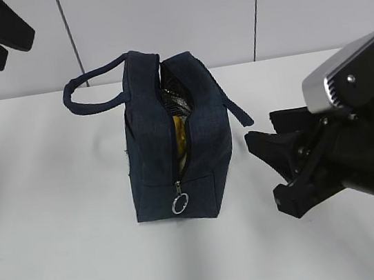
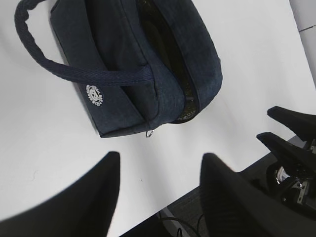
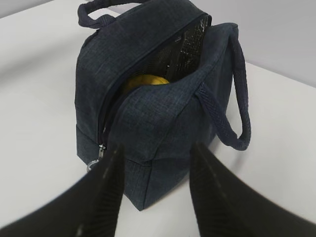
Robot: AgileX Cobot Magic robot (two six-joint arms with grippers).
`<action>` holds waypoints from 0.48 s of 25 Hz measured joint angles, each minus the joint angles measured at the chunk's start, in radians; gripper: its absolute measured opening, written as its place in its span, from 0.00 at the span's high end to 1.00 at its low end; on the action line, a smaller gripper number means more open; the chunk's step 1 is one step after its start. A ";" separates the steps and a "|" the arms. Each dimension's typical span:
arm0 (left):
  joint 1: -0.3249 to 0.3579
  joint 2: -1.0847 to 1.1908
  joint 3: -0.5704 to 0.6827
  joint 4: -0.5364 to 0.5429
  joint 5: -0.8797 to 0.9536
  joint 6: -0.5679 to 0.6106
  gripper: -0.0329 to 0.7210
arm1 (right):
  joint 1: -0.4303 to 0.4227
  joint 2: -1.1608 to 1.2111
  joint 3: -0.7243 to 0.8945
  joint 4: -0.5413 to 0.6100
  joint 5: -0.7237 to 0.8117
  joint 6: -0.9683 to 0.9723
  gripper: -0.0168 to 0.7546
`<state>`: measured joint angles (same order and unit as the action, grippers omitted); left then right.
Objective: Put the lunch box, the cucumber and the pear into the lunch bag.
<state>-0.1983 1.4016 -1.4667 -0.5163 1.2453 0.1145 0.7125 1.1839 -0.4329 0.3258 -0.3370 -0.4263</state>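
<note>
Both grippers, left [image 2: 158, 190] and right [image 3: 153, 185], stand wide and empty; the unzipped lunch bag [image 1: 203, 131] could tip if nudged, spilling the pear [image 3: 145, 81].

You won't find any text you can actually read here. The only marking is a small round white badge [image 2: 94, 94] on the side of the lunch bag [image 2: 123, 64], just below where the handle strap is sewn on, visible in the left wrist view. It seems to carry a ring of tiny lettering around a central emblem, but the characters are too small and blurred for you to make out. No numbers, labels or signs show in the other views.
</note>
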 joint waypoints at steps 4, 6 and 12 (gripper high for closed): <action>0.000 0.000 0.000 0.008 0.000 0.000 0.47 | 0.000 0.004 0.017 -0.014 -0.022 0.041 0.56; 0.000 0.000 0.000 0.011 0.000 0.000 0.48 | 0.000 0.017 0.017 -0.018 -0.022 0.076 0.56; 0.000 0.000 0.001 0.040 0.000 0.000 0.48 | 0.000 0.117 0.017 -0.098 -0.022 0.144 0.58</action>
<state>-0.1983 1.4016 -1.4656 -0.4764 1.2453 0.1145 0.7125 1.3005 -0.4155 0.2274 -0.3592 -0.2824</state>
